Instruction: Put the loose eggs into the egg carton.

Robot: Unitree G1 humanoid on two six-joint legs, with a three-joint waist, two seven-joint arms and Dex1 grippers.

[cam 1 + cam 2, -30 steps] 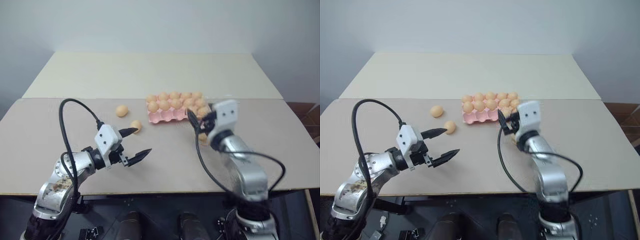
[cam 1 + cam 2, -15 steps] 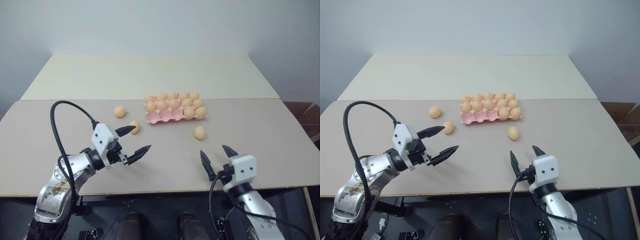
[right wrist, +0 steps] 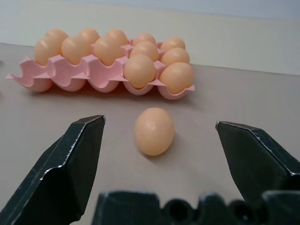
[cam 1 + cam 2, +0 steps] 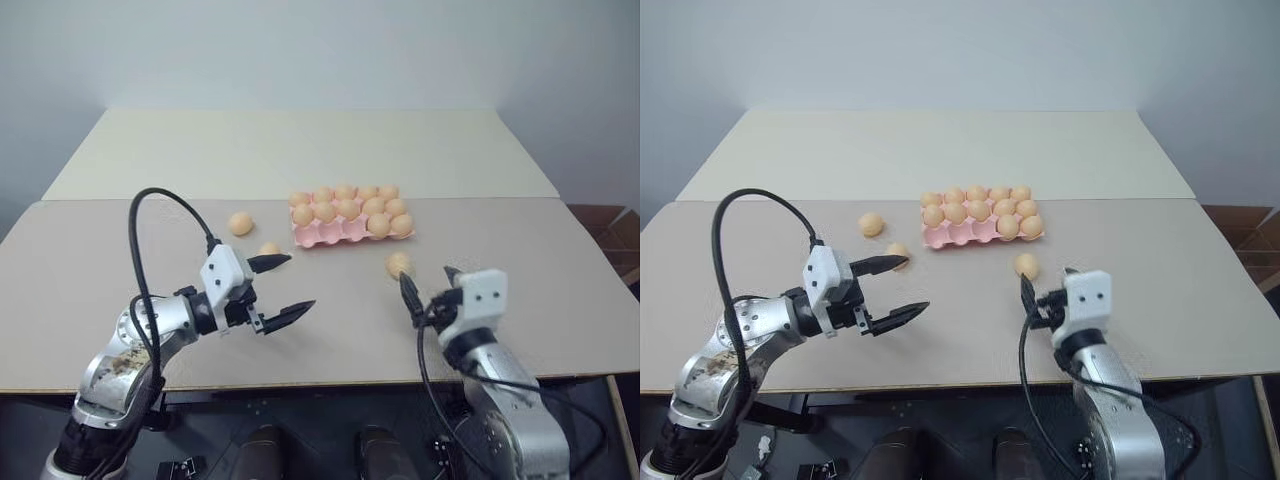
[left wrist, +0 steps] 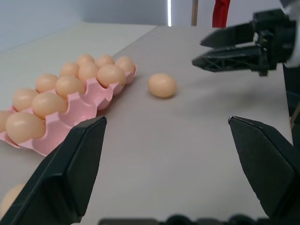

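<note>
1. Starting on the far left of the egg carton (image 4: 352, 228), the left gripper (image 4: 282, 288) hangs well above the table (image 4: 90, 270), well off from the carton's near-left corner, with its two black fingers spread wide and nothing between them.
2. Two loose eggs sit left of the carton: one egg (image 4: 240, 223) lies level with the carton's middle rows, and a second egg (image 4: 269, 249) is a bit closer to the carton's near-left corner, tucked right behind the left gripper's upper finger, so it's partly hidden.
3. Then the pink carton itself, flat on the table near the seam between the two boards. Its back two rows look full of eggs. The front row has eggs in the two right-hand cups, and its left cups look empty.
4. Just past the carton's near-right corner there's a third loose egg (image 3: 154, 131), on its own on the table, not touching the carton.
5. Right gripper (image 4: 428, 291) is just this side of that egg, jaws wide apart, and the egg lines up between the fingers without touching them.
</note>
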